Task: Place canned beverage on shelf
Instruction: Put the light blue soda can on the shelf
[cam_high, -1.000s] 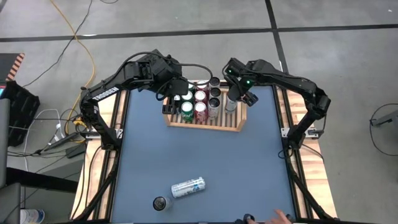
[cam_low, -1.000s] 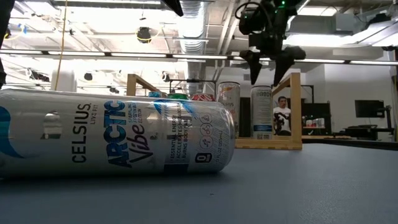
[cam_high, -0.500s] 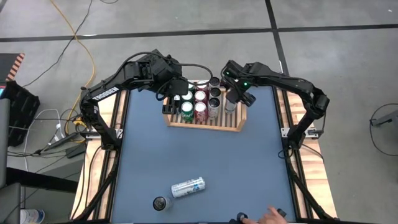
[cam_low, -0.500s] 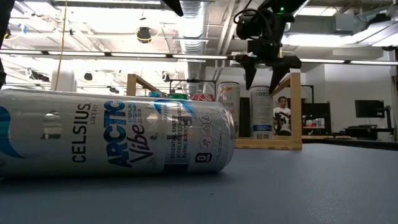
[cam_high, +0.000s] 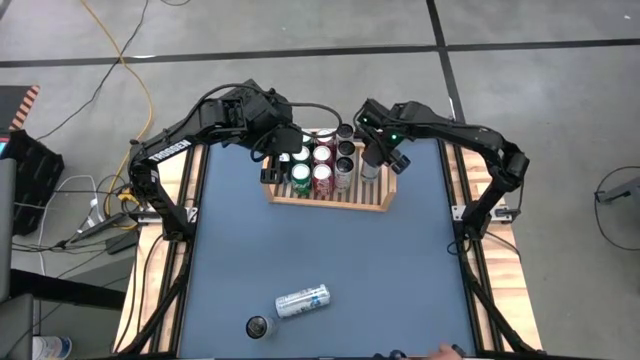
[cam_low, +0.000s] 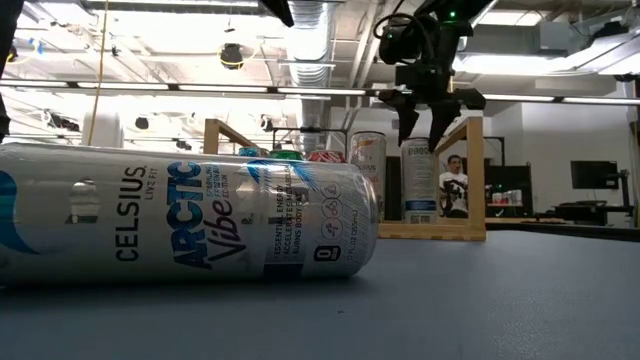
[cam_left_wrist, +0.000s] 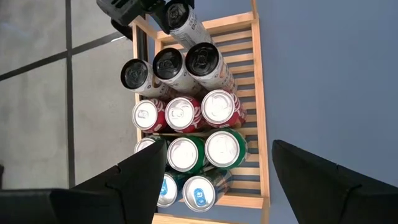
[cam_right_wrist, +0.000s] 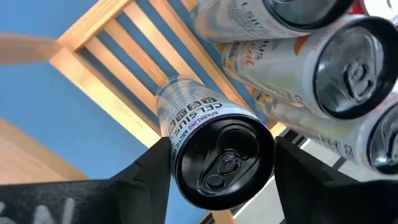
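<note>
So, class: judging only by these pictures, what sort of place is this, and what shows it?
Probably a robotics lab or workshop. Exposed silver ceiling ducts run overhead, the bare grey concrete floor carries loose yellow cable, and a black monitor stands behind the blue-topped table.

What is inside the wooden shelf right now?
The shelf holds upright cans in rows: green cans, red cans and tall slim silver cans. The right gripper is over the end silver can. The left gripper's fingers cover part of the green row.
</note>
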